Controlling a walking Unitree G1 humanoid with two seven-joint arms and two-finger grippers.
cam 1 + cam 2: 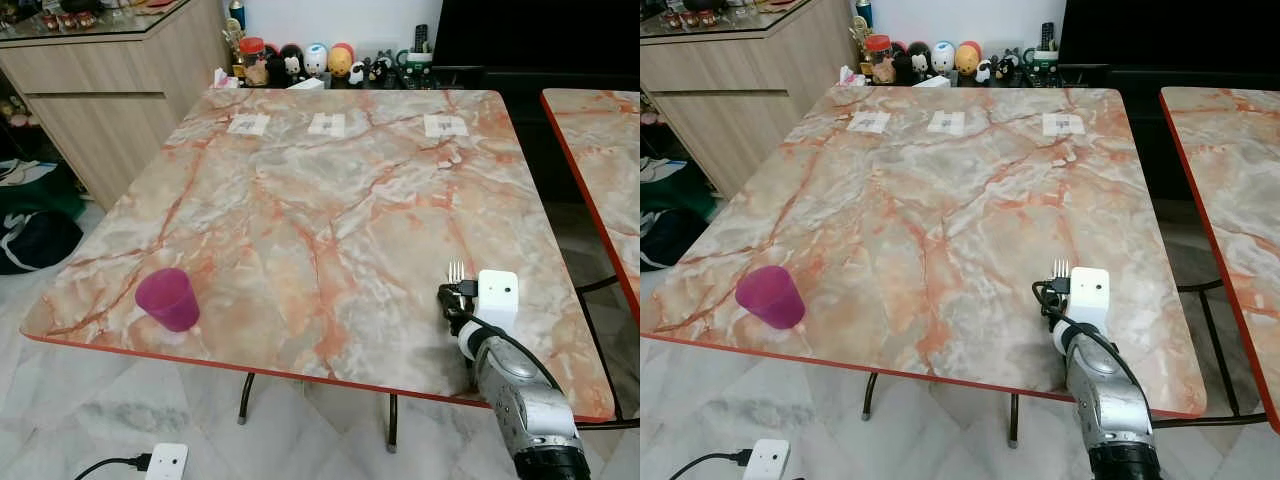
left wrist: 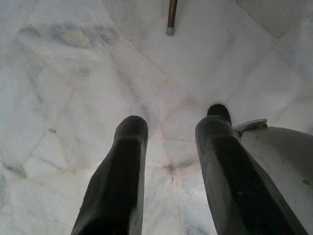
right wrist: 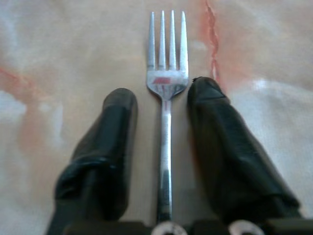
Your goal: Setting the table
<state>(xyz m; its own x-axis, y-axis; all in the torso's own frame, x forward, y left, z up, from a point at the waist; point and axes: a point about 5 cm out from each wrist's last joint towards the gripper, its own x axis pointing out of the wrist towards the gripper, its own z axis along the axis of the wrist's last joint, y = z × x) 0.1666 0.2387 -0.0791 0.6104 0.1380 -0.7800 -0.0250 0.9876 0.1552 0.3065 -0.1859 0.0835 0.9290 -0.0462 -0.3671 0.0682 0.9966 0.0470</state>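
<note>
A: Right gripper (image 3: pixel 164 105) – where's it at?

B: Low over the marble table (image 1: pixel 330 210), near the front edge on the robot's right. Its 2 black fingers (image 3: pixel 105 147) sit either side of 1 fork (image 3: pixel 166 88); there's a gap betw. each pad and the handle, so fingers are spread, not pinching.

A: Fork's position?

B: Flat on the tabletop, 4 tines pointing away from the wrist, toward the far edge. Handle runs back betw. the fingers to the wrist. From the head cam the tines (image 1: pixel 456 271) poke out just beside the white wrist box.

A: Arm pose?

B: Silver forearm reaches up and fwd from the bottom right corner, over the table's red front rim, wrist about level w/ the surface.

A: Left gripper (image 2: pixel 168 134)?

B: Hangs idle, pointed down at white marble floor tiles (image 2: pixel 73 83). 2 fingers apart, nothing betw. them. 1 table leg foot (image 2: pixel 170 19) shows ahead of it.

A: Other counts?

B: 1 magenta cup (image 1: pixel 168 298), upright, near the front left corner, well apart from the fork. 3 white paper tags (image 1: pixel 327 124) in a row along the far edge. 1 second marble table (image 1: pixel 600 170) beside this one on the right. A row of small figurines (image 1: pixel 315 60) behind the far edge; can't count them for sure. 1 white camera box (image 1: pixel 166 461) on the left wrist, above the floor.
</note>
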